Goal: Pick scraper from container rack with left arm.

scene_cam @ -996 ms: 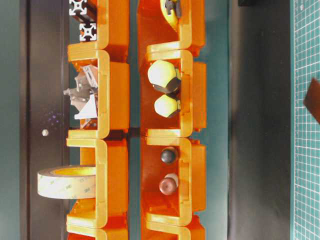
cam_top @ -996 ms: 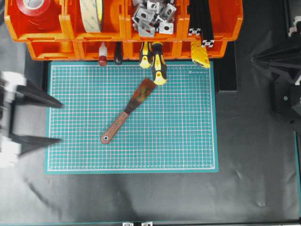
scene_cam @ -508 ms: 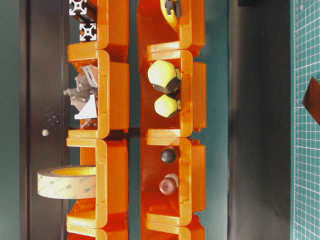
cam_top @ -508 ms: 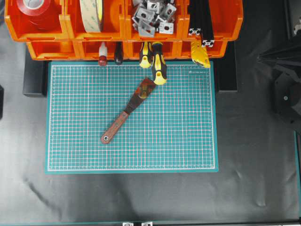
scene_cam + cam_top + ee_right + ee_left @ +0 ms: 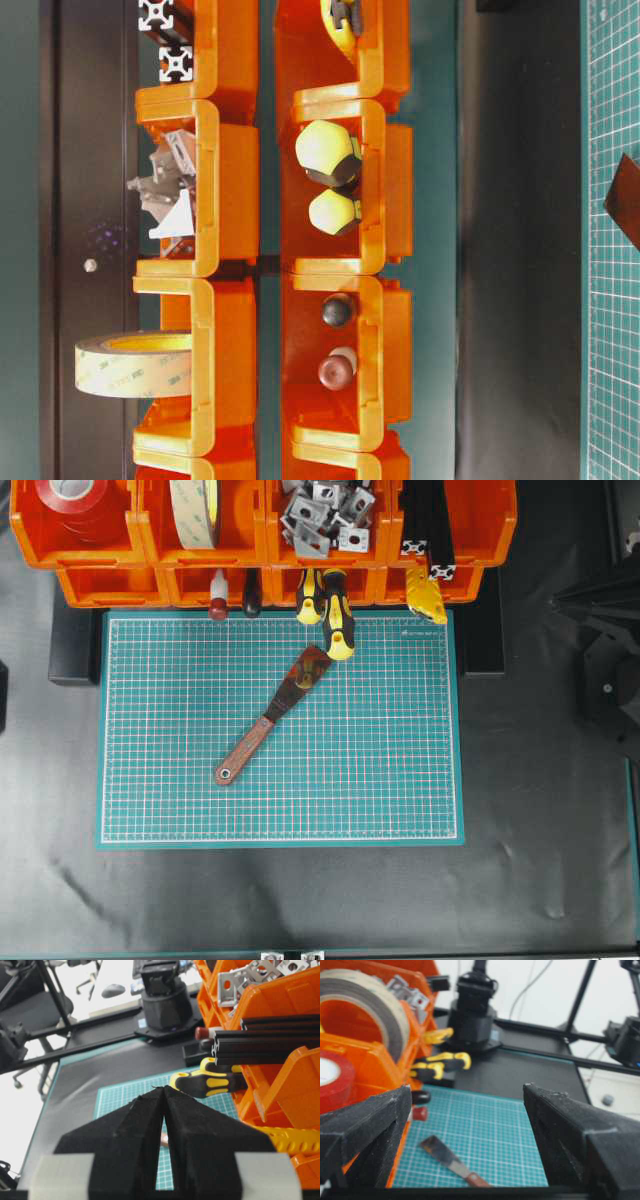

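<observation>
The scraper [image 5: 262,723] lies flat on the green cutting mat [image 5: 380,780], its rusty blade pointing up-right toward the orange container rack [image 5: 100,585] and its reddish-brown handle pointing down-left. My left gripper [image 5: 467,1091] is open wide and empty, back at the mat's left side. It is out of the overhead view. In its wrist view the scraper [image 5: 447,1157] lies low between the jaws, well ahead of them. My right gripper [image 5: 164,1090] is shut and empty, at the right. The blade's tip shows in the table-level view [image 5: 625,200].
Two yellow-and-black screwdrivers [image 5: 337,625] stick out of the rack's lower bins close to the blade. A red-knobbed tool [image 5: 217,608] and a black knob sit to their left. Tape rolls [image 5: 195,510] and metal brackets [image 5: 325,515] fill the upper bins. The right arm [image 5: 605,660] stands at the right edge.
My open left gripper has drawn back leftward out of the overhead view. The scraper has stayed where it lay on the mat. The right arm has not moved.
</observation>
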You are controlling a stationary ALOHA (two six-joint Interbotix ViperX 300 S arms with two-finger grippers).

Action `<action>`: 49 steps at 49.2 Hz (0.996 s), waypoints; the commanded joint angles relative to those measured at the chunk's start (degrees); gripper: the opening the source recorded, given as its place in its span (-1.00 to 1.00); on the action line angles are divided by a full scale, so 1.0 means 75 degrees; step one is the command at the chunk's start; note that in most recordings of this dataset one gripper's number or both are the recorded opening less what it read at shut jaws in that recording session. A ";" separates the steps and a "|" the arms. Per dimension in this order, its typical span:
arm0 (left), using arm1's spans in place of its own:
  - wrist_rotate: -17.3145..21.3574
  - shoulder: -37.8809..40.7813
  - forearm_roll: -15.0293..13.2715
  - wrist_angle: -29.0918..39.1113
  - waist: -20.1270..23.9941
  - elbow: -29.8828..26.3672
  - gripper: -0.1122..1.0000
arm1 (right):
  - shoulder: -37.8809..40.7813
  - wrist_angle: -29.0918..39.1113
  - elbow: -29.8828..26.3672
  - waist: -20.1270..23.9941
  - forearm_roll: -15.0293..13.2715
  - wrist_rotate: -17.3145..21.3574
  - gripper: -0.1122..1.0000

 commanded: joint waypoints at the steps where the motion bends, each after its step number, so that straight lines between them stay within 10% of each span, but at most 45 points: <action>1: 0.0023 0.0082 0.0047 -0.0082 0.0117 -0.0070 0.76 | 0.0047 -0.0023 -0.0270 -0.0023 0.0023 0.0000 -0.80; 49: -0.0070 0.0199 0.0047 -0.0152 0.0117 0.0117 0.75 | 0.0047 0.0000 -0.0188 -0.0012 0.0023 0.0000 -0.80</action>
